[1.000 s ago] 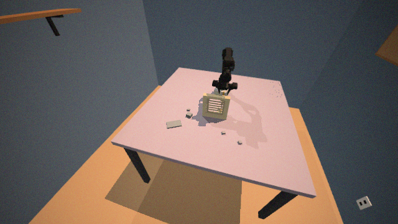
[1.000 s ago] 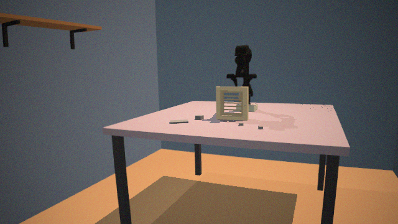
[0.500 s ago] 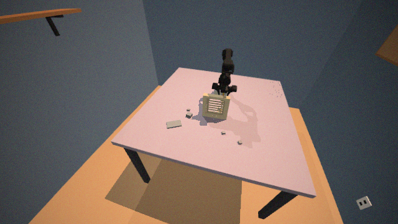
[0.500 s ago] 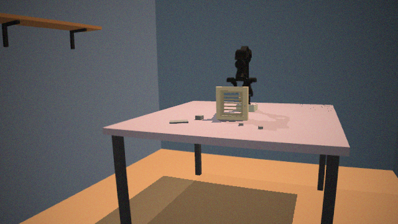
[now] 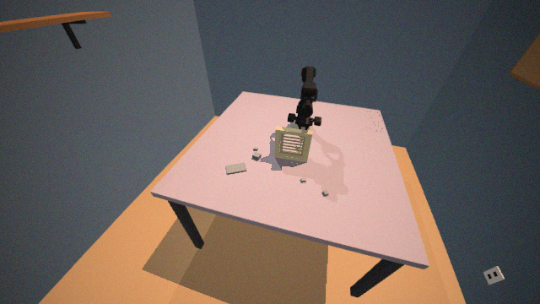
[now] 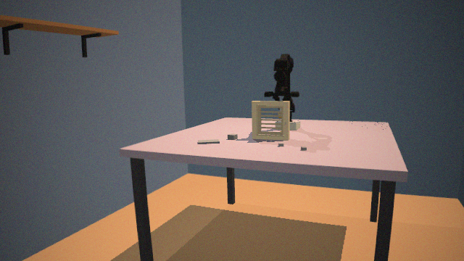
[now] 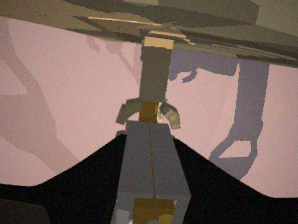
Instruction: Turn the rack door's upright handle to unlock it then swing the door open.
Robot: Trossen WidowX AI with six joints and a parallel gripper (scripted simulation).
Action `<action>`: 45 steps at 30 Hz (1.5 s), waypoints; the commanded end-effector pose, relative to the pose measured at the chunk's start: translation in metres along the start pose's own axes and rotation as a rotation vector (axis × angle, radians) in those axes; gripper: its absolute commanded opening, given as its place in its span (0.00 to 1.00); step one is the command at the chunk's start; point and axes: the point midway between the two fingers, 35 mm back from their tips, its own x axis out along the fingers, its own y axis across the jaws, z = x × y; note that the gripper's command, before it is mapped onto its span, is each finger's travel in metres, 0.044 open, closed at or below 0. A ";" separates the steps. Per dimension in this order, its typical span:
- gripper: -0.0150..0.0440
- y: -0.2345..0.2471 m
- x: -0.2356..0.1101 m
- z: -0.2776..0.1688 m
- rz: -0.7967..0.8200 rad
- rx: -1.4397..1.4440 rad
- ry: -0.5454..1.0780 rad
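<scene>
The gripper [image 5: 305, 123] [image 6: 282, 98] [image 7: 148, 143] looks clamped on the grey handle [image 7: 150, 162], low centre of the wrist view; black fingers flank it on both sides – presumably to squeeze before turning. The rack [image 5: 278, 145] [image 6: 256, 121] stands mid-frame from above

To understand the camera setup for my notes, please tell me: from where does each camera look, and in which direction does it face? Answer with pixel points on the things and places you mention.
Top: high above the near side of the table [image 5: 202, 186] [image 6: 174, 156], facing down across it; it shows the arm [image 5: 309, 90] [image 6: 284, 77] beyond the rack [image 5: 279, 145] [image 6: 257, 119].
Exterior: lower, beyond the table's near edge, facing across toward the same arm and rack.
Wrist: on the arm by the gripper, facing past its dark fingers to the handle and tabletop.
Top and exterior share the wall shelf [image 5: 55, 19] [image 6: 58, 27].
</scene>
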 end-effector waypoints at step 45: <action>0.29 0.000 0.001 -0.001 0.004 -1.597 0.002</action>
